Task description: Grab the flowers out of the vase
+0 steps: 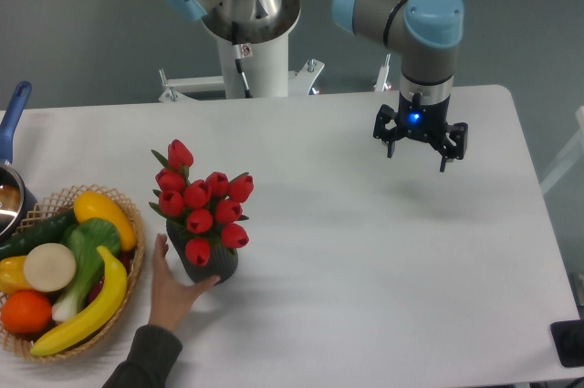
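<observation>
Jaws: my gripper (421, 145) hung spread, empty, toward the table's far right edge. Flowers (201, 199): in vase (211, 262), near left edge, steadied by a hand (172, 288). Risk, I judged: striking that hand.

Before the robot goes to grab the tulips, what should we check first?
1. Gripper open and empty: ok. The gripper hangs over bare table with fingers spread, holding nothing.
2. Flowers in place: ok. The red flowers stand in the dark vase.
3. Gripper over the flowers: not ok. It is far off to the right of them and has to travel left.
4. Nobody in the way: not ok. A person's hand touches the vase at its base.
5. Neighbours clear: cannot tell. The wicker basket of fruit sits close on the left of the vase.
6. Vase steady alone: cannot tell, since the hand is on it.
</observation>
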`<state>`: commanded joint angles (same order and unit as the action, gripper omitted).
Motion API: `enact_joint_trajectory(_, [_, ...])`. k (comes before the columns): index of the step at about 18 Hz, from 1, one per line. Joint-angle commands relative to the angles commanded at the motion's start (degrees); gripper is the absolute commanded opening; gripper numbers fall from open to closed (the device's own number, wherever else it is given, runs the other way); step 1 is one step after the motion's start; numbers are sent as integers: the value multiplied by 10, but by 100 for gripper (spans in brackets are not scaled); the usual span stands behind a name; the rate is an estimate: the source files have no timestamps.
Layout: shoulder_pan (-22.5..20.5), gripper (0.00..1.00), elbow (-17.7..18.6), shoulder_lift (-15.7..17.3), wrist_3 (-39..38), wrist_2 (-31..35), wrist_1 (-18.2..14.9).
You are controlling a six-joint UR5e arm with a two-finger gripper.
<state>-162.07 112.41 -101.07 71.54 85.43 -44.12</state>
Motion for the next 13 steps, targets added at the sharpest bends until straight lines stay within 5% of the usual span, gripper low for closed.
enact_joint_trajectory(7, [22, 100, 2, -3, -5, -5, 2])
enact_joint_trajectory(13, [24, 100, 2, -12, -15, -79, 4])
